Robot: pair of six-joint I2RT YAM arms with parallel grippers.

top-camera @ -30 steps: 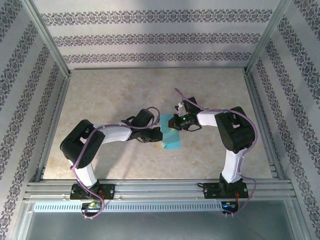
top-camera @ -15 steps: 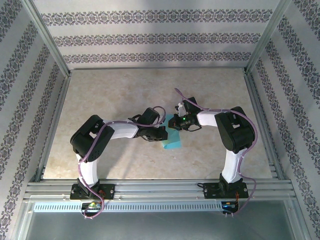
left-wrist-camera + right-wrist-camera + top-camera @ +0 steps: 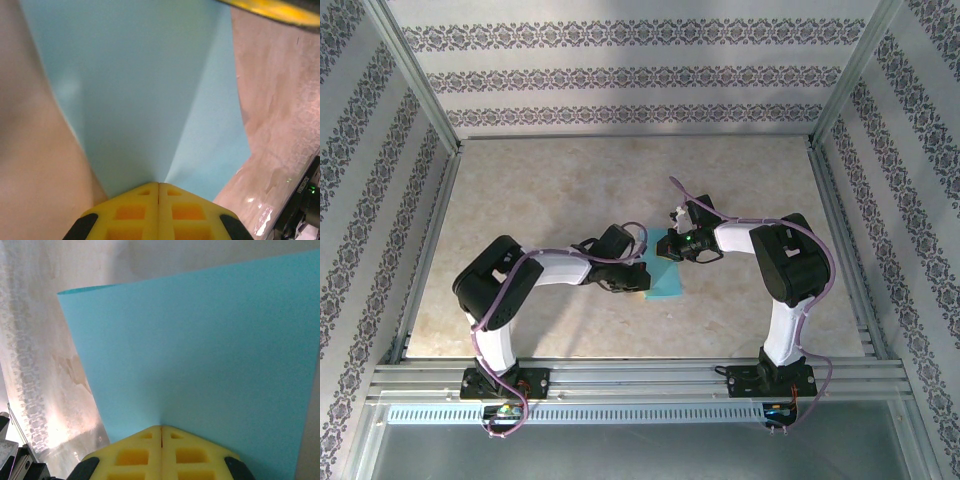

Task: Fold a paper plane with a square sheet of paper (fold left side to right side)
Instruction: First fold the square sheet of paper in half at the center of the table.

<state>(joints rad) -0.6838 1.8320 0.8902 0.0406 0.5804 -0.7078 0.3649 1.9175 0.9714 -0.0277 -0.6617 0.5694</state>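
Two pincers meet at the middle of the bench [image 3: 550, 190], both pressing on the square sheet of paper [image 3: 666, 282]. The left pincer [image 3: 640, 278] has its yellow, pocket-moulded pads [image 3: 135, 212] pressed flat together with no gap, and the paper lies under their tips. The right pincer [image 3: 670, 246] presses on the sheet in the same way. The sheet is thin, matte turquoise. From the left wrist it shows two shades split by a straight crease fanning up from the pads, and from the right wrist it is one smooth, gently curved plane with a sharp corner. The bench is glossy beige stone with pale veins. Wallpapered walls [image 3: 620, 75] with dark floral bands and an aluminium frame [image 3: 415, 85] surround it. From above, the arms cover the sheet's left part. A blurred yellow edge [image 3: 272, 11] is cut off at the left wrist view's corner.
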